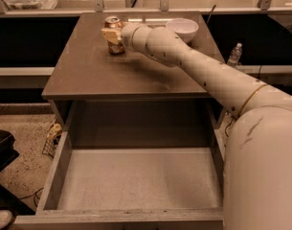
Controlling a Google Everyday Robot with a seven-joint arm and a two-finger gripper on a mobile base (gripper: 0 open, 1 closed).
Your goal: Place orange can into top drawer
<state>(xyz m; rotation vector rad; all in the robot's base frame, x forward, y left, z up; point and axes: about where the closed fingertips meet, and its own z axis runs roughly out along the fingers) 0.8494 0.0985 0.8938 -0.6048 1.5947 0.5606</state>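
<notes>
Your gripper (112, 35) sits at the orange can (113, 22), far left on the cabinet top (88, 73). The bowl (183, 28) is to its right, and the top drawer (136, 178) stands open nearer, below.

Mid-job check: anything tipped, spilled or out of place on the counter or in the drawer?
Nothing stands out. The orange can is upright near the back of the counter with the gripper at it, the white bowl sits upright, and the top drawer is open.
</notes>
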